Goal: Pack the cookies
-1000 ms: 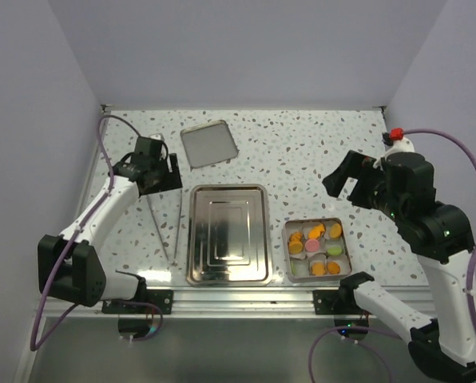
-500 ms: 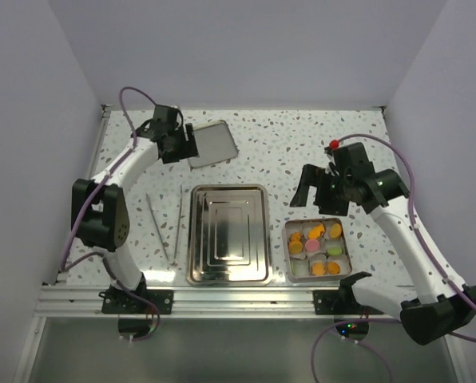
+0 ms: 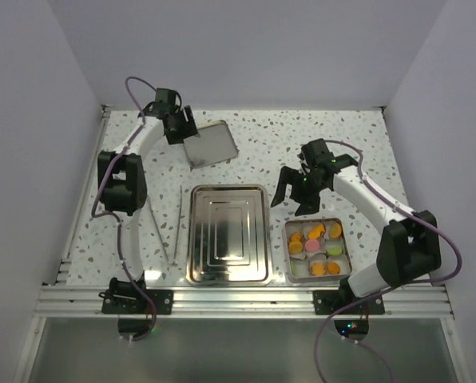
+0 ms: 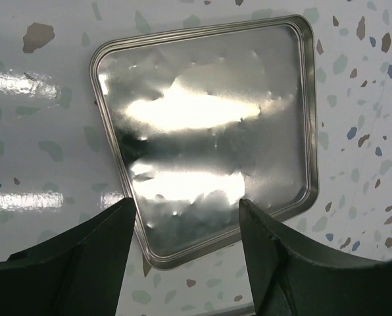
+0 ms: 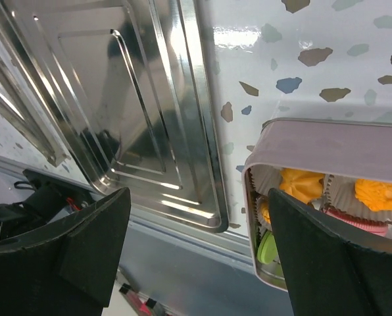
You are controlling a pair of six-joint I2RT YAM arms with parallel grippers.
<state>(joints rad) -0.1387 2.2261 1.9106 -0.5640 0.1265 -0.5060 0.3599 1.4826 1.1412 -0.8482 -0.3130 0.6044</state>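
on the speckled table (image 3: 318, 136), the cookies (image 3: 315, 246) sit in their tin (image 3: 287, 259) by the near-right corner. we see the left gripper (image 4: 186, 257) spread over the lid (image 4: 209, 131), the right gripper (image 3: 292, 195) spread, empty; we'd take the lid's rim squarely.

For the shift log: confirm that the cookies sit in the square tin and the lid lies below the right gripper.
Wrong arm: the lid lies below the left gripper, as the left wrist view shows. The cookies do sit in the square tin.

cookies (image 3: 315, 247) in tin (image 3: 287, 254) right of tray (image 3: 228, 235)
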